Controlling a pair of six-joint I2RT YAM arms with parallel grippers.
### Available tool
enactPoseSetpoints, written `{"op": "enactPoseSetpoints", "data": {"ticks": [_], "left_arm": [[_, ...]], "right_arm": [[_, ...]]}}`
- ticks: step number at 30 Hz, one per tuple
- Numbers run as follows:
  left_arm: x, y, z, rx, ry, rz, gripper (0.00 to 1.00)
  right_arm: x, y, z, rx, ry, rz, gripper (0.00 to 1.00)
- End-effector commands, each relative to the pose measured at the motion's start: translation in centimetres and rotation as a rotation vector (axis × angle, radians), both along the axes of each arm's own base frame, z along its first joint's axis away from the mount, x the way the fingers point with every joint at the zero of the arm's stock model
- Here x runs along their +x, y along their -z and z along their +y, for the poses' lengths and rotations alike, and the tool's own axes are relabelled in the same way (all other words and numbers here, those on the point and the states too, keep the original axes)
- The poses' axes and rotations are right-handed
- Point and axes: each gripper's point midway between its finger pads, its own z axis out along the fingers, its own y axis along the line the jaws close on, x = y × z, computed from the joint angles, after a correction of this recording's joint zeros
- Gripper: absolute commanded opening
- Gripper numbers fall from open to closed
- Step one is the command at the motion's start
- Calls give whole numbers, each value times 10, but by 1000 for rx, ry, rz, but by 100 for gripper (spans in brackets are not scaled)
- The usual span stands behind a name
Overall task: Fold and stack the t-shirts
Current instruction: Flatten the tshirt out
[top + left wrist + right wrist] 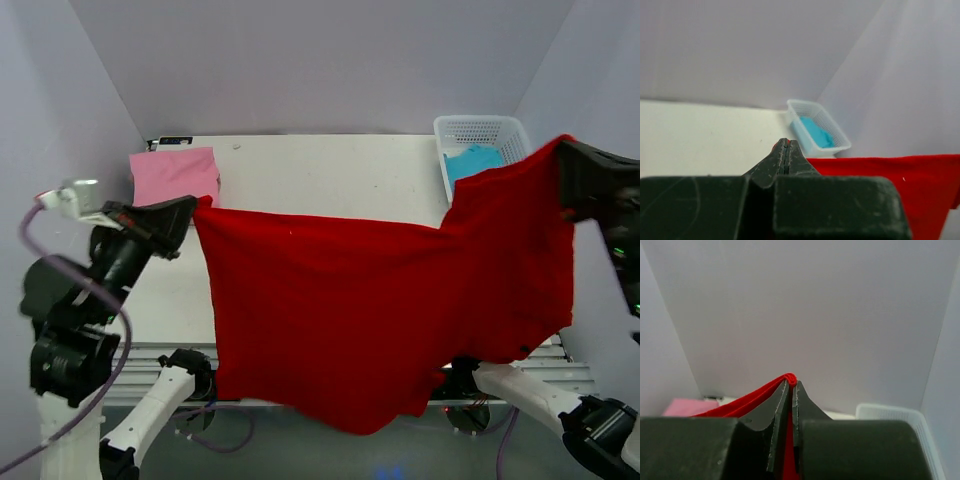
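Observation:
The bright red t-shirt hangs spread wide in the air between both arms, and its lower hem droops past the table's near edge. My left gripper is shut on the shirt's left top corner. In the left wrist view the jaws are pressed together, with the red cloth stretching away to the right. My right gripper is shut on the right top corner, held higher. A fold of the red cloth pokes out between its fingertips. A folded pink t-shirt lies at the table's far left.
A white lattice basket stands at the table's far right corner with a turquoise t-shirt inside; the basket also shows in the left wrist view. The white table lies under the hanging shirt. Grey walls close in on three sides.

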Motion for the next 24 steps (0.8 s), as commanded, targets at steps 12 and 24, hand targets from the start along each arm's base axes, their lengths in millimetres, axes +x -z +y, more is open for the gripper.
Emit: {"op": "enactPoseSetpoints", "data": {"ticks": [12,24], "left_arm": [[222,336,16,235,-446,699,0],[293,402,54,481,-764,774,56]], "right_arm": [[308,298,113,-483,221,548,8],[439,432,101,-618,348,759,40]]}}
